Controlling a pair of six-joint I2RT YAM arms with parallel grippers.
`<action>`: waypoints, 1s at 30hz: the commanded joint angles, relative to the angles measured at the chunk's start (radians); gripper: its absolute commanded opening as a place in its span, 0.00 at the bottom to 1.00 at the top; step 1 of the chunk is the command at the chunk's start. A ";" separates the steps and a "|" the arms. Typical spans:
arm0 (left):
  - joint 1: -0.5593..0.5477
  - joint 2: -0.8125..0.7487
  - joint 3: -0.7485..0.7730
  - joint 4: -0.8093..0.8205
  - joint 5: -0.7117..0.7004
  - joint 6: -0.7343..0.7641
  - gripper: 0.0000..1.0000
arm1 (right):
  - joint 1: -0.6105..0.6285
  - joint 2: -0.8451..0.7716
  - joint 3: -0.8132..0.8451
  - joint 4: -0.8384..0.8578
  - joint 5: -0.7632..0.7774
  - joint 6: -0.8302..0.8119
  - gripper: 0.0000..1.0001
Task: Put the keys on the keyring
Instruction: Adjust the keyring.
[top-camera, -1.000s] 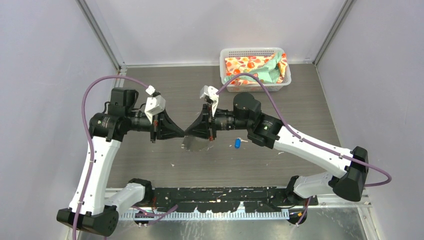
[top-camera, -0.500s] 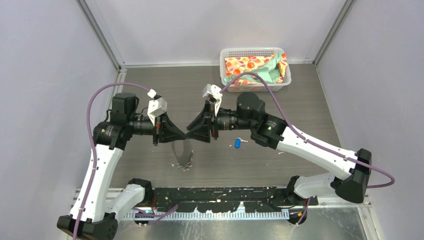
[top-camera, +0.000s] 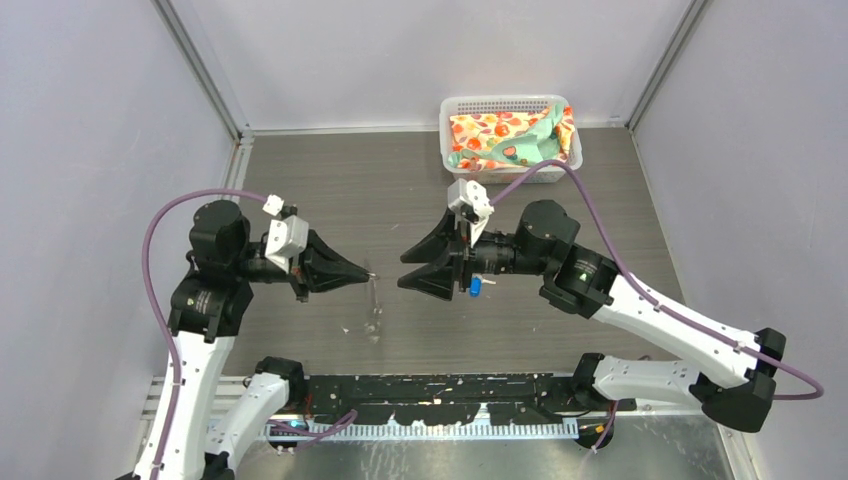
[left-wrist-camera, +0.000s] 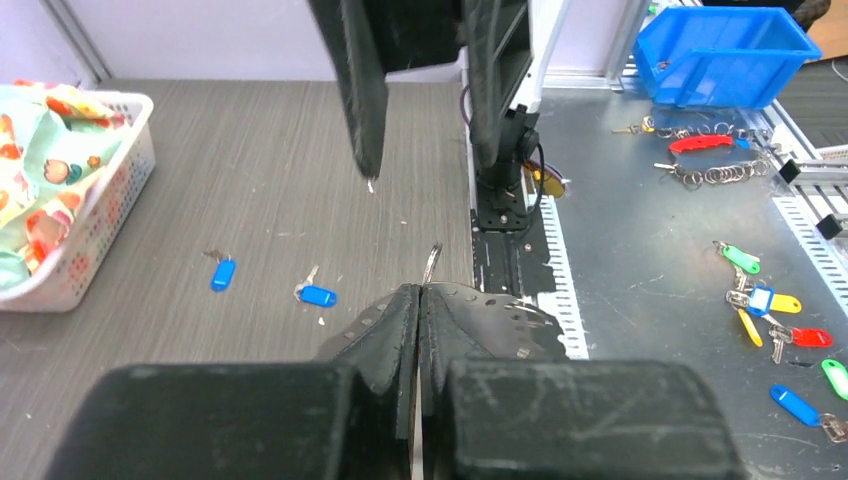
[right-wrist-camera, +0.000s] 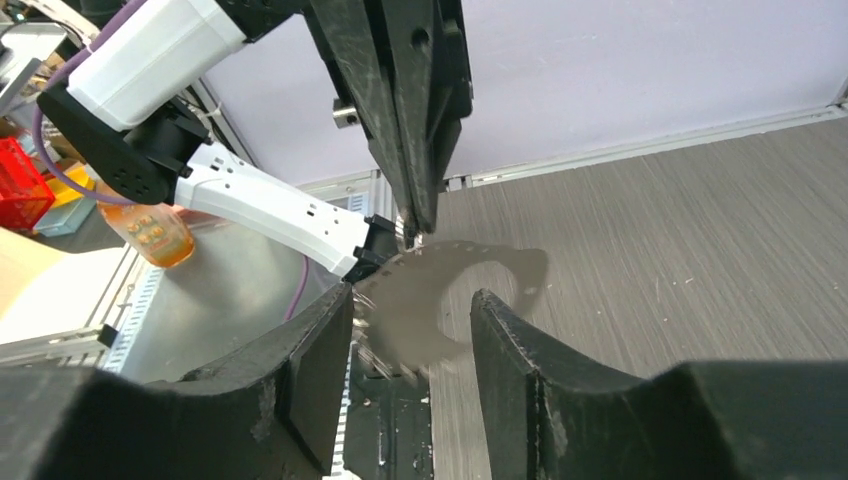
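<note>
The keyring (right-wrist-camera: 420, 300) is a blurred grey smear; the right tool (top-camera: 402, 271) half hides one key (top-camera: 475, 288)

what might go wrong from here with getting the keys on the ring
The left gripper pinches the keyring only by its edge at its very tip, so it may slip or swing. Both keys lie flat on the table while the right gripper is open and empty; such small keys may be hard to grasp.

The grey table (top-camera: 330, 190) carries a white basket (top-camera: 500, 102) and two blue keys (left-wrist-camera: 317, 296).
</note>
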 joint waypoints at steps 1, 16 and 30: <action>-0.002 -0.019 -0.014 0.176 0.066 -0.118 0.00 | 0.003 0.037 -0.010 0.115 -0.039 0.016 0.50; -0.002 -0.027 -0.052 0.325 0.001 -0.344 0.00 | 0.011 0.097 -0.013 0.275 -0.056 0.098 0.43; -0.002 -0.033 -0.109 0.521 -0.055 -0.558 0.00 | 0.019 0.070 -0.031 0.248 0.017 0.074 0.49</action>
